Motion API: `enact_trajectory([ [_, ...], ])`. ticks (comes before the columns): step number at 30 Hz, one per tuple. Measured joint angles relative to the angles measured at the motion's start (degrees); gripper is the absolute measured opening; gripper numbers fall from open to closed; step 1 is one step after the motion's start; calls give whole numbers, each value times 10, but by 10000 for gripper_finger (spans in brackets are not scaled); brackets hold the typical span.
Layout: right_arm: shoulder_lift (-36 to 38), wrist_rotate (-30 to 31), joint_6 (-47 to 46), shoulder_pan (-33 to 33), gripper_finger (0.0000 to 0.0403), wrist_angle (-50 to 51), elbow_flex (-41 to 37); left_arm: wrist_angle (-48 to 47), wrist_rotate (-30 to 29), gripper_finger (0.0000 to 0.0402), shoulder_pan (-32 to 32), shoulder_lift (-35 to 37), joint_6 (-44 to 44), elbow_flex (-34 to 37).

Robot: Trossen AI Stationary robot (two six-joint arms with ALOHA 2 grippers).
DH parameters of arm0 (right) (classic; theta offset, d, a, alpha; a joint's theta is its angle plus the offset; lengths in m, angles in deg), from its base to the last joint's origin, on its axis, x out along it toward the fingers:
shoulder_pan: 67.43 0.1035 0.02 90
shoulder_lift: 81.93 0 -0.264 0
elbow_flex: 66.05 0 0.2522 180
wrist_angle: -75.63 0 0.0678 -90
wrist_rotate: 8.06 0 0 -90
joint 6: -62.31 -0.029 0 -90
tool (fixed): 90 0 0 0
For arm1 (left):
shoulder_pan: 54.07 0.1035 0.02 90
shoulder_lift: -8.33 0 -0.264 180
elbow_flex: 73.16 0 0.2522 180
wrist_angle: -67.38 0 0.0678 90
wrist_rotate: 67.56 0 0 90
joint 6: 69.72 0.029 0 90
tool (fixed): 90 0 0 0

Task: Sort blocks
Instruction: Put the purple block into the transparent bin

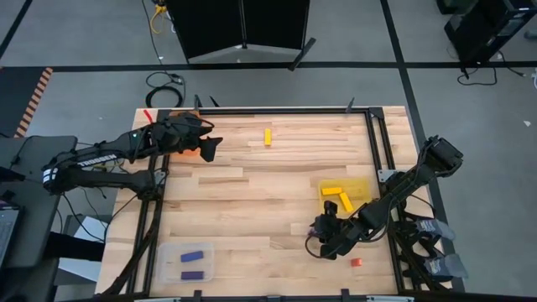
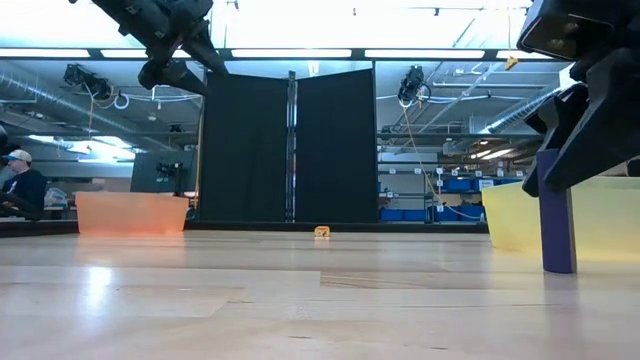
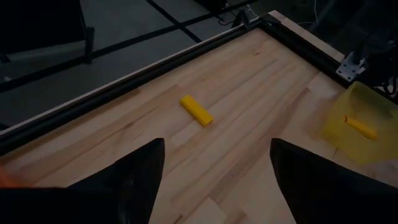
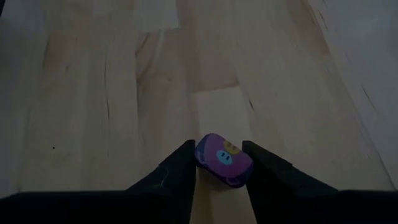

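Note:
My right gripper [image 1: 323, 228] stands low over the table's near right part and is shut on a purple block [image 2: 557, 225] that stands upright. My left gripper [image 1: 210, 149] hangs open in the air by the orange tray [image 2: 130, 213] at the far left. One yellow block [image 3: 196, 110] lies flat on the far middle of the table. Two yellow blocks [image 1: 338, 195] lie in the yellow tray [image 1: 362, 186]. Two purple blocks [image 1: 193, 264] lie in the clear tray [image 1: 172, 252]. A red block [image 1: 356, 262] lies near the near right edge. My right gripper pinches the purple block at its upper end [image 4: 222, 160] between the two fingers [image 4: 180, 168], coming from above and pointing down. The block stands upright below the fingers, and its lower end [image 2: 558, 268] seems to rest on the tabletop.
The yellow tray stands just beyond my right gripper, toward the far right. The clear tray is at the near left corner. A black frame rail [image 3: 124, 87] runs along the table's far edge. Bare wood [image 1: 260, 210] lies between the trays.

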Motion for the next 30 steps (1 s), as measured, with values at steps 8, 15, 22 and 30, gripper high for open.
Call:
enact_trajectory([
  [8, 0, 4, 10, -1, 129, -22, 0, 0, 2, 298, 0, 0, 0, 0],
  [15, 0, 4, 39, -19, 129, -80, 0, 2, 2, 298, -8, 3, 0, 0],
  [22, 0, 4, 108, -54, 129, -181, 1, 17, 2, 298, -26, 37, 0, 0],
  [30, -86, -47, 240, -104, 129, -245, 105, 19, 2, 298, -41, 93, -3, 0],
])
